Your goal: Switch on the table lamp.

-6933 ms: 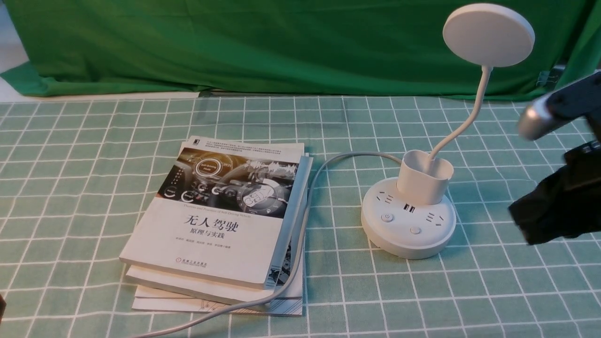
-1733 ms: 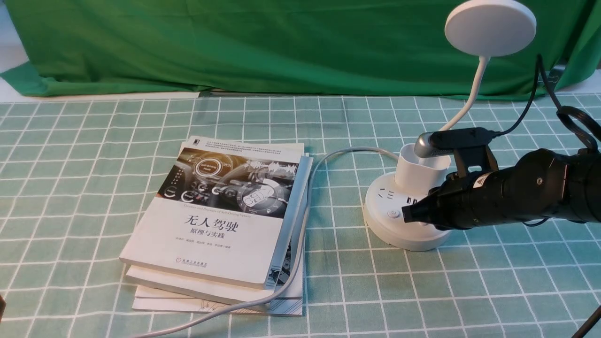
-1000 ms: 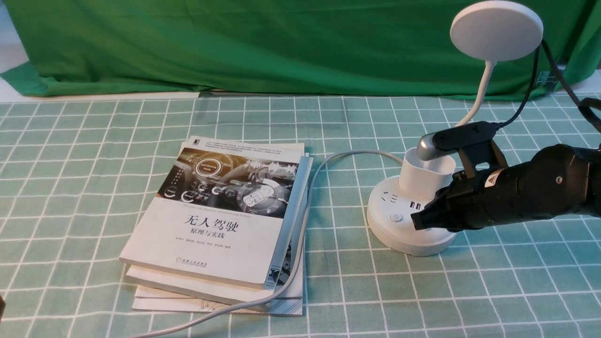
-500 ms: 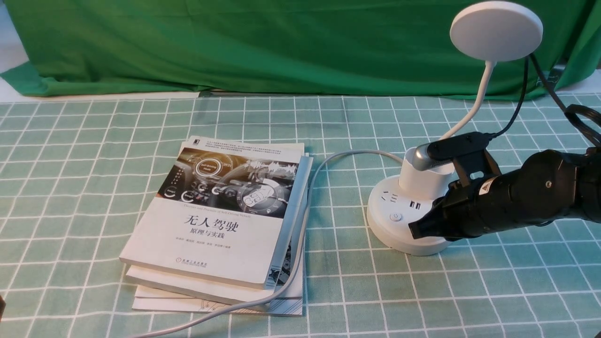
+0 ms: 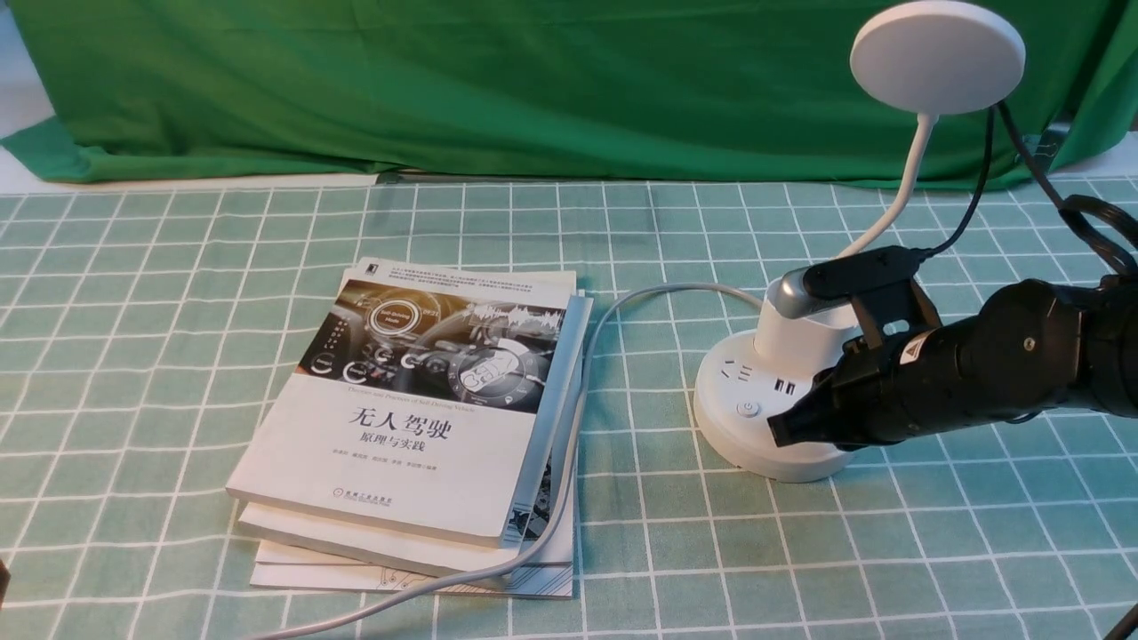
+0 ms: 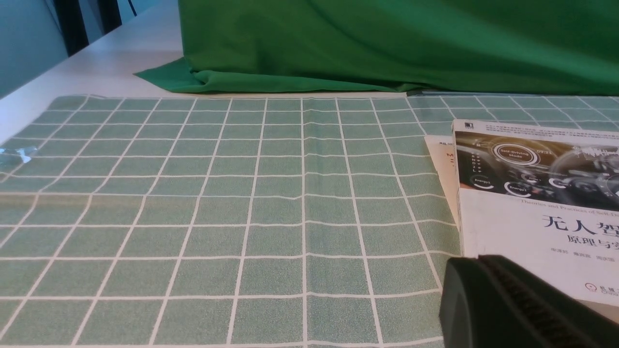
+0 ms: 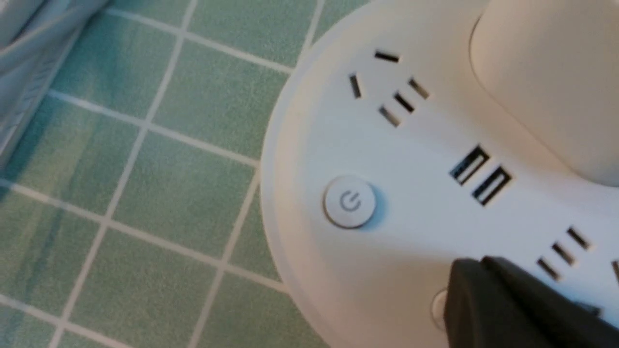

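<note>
Table lamp in front of us, on the right-hand part of the worktop, beside the stack of books and standing upright on its round base. The disc head looks unlit, so we judge the task unfinished.

The right end effector is clenched with nothing in it, which we take as deliberate: closed fingertips make 1 narrow tip for pressing. It is angled down at the front of the base and partly hides the plain button, while the button with the power mark lies uncovered beside it. We cannot tell whether the tip touches. The plain button seems to be the target; pressing straight down should keep the base from sliding or tipping. The left end effector is also clenched, empty and near the books, apparently just waiting.

The base has its 2 buttons towards us, with the cup-shaped holder behind them, presumably leaving them easy to reach. The lamp's long axis rises from the base along the bendable neck, leaning to our right; the disc's broad face is turned towards our side.
</note>
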You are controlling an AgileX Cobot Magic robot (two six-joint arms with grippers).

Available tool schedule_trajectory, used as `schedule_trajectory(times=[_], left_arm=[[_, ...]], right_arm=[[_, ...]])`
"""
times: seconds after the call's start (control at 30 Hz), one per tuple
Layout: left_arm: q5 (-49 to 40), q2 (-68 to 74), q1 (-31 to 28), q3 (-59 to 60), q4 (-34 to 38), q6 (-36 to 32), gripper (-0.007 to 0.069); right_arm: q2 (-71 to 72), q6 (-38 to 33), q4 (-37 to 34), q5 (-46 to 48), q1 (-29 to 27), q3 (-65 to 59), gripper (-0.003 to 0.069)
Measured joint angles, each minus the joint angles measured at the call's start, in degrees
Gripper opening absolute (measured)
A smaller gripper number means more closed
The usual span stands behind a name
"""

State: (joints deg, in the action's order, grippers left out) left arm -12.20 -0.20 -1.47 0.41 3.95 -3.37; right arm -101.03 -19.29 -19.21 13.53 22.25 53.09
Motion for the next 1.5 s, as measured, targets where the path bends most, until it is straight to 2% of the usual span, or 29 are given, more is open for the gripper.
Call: schedule_trajectory(times=[0.33,0.57,0.8,1.13,1.5], left_arm=[[0.0,0.0,0.0,0.0,0.0,0.0,0.0021],[0.0,0.0,0.0,0.0,0.0,0.0,0.0021],[0.0,0.0,0.0,0.0,-0.3,0.0,0.0021],[0.0,0.0,0.0,0.0,-0.6,0.0,0.0021],[0.0,0.0,0.0,0.0,-0.6,0.0,0.0021]], right_arm=[[-1.0,-0.1,-0.7,-2.4,1.1,0.7,0.0030],[7.9,0.1,-0.4,4.1,1.1,-1.0,0.0030],[22.8,0.2,-0.4,6.2,1.1,-1.5,0.0030],[42.2,1.6,0.1,7.9,1.1,-15.1,0.0030],[77.5,3.1,3.6,11.0,1.1,-22.2,0.0045]])
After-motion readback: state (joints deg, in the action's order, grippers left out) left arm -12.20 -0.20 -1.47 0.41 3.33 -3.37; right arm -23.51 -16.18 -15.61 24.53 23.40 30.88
